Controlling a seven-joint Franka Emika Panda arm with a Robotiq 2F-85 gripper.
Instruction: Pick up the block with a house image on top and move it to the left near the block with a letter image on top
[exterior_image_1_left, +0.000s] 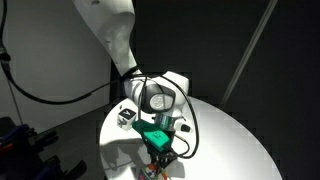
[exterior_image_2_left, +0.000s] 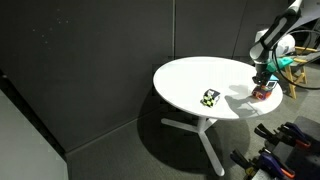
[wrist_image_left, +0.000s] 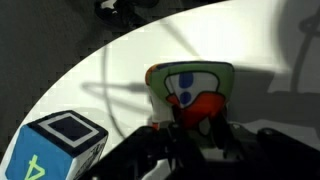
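The block with a house image on top has a green rim, a white patch with blue dots and a red part. It sits right under the wrist camera. My gripper is closing on it, with red showing between the dark fingers. In both exterior views the gripper stands over this orange block near the table's edge. The block with a letter image on top, dark with a white border on top, stands apart on the table.
The round white table has a curved edge close to the gripper. Black curtains surround it. Cables hang from the arm. Dark gear lies on the floor beside the table.
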